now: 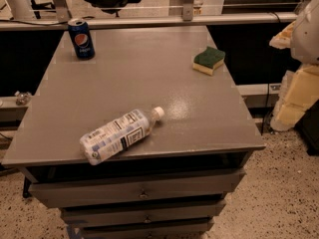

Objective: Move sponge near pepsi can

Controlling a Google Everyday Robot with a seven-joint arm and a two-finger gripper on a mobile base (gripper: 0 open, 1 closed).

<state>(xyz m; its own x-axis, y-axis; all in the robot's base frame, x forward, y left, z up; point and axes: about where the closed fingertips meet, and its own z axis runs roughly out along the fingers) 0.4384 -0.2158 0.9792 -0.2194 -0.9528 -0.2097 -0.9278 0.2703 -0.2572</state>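
Observation:
The sponge, dark green on top with a pale yellow base, lies flat near the right edge of the grey table top, towards the back. The pepsi can, dark blue with the round logo and a silver top, stands upright at the back left corner. The two are far apart, across the width of the table. My gripper, with pale yellow padding, hangs off the table's right side, higher than and to the right of the sponge, touching nothing.
A clear plastic bottle with a white label and white cap lies on its side near the front edge. The table is a drawer cabinet on a speckled floor. A rail runs behind it, with a black office chair beyond.

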